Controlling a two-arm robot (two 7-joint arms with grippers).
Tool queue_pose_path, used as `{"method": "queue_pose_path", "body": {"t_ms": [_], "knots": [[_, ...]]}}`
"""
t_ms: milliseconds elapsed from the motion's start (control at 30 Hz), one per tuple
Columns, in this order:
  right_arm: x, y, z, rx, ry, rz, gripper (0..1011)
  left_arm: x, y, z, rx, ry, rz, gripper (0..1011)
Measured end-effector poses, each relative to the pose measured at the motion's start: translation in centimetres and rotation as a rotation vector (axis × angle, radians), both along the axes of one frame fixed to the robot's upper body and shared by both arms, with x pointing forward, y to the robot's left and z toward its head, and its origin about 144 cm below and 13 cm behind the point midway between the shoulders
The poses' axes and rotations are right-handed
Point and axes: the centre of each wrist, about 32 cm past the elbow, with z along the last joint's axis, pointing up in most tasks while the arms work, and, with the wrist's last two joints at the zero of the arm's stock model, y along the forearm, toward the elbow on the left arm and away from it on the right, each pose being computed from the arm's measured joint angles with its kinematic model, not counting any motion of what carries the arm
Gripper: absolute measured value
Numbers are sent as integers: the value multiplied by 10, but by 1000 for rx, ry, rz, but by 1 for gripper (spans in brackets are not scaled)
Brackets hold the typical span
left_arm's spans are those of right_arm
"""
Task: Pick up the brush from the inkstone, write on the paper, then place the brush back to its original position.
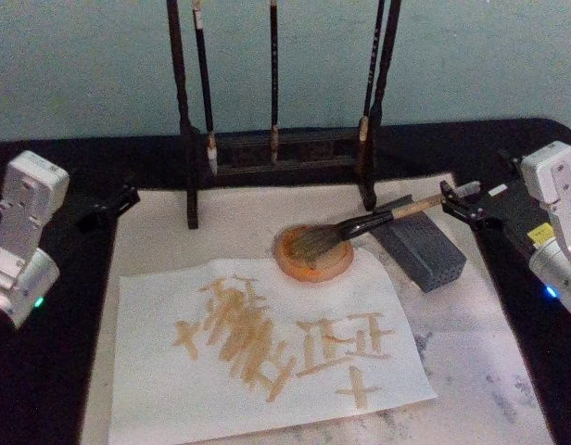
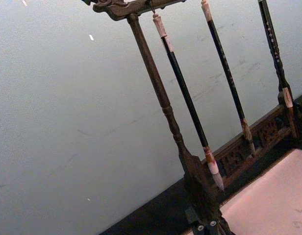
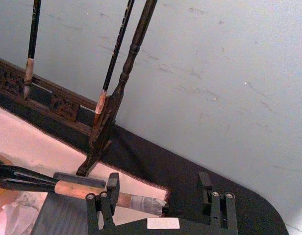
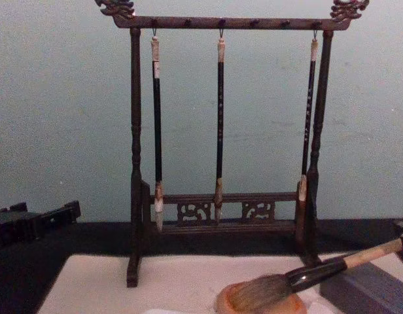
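Starting at the tabletop's left edge, the left gripper [image 1: 105, 206] sits parked, well apart from the work; it is open. Toward the near edge lies the paper [image 1: 267, 408], covered in tan strokes I cannot read as words. At mid-table the brush [image 1: 378, 221] rests its bristles on the inkstone [image 1: 309, 271], its handle running back and rightward over the grey block [image 1: 425, 250]. The handle's end lies beneath the spread fingers [image 3: 112, 188] of the right gripper [image 1: 455, 199], not pinched, so the right arm is far nearer. No brand is legible.
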Motion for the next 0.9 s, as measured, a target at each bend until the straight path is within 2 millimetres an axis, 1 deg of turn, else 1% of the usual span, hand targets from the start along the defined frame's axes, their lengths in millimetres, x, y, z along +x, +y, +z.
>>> {"method": "queue_pose_path", "body": {"t_ms": [900], "knots": [[0,0,0,0,0,0,1008,0,0,0,0,0,0,1002]]}}
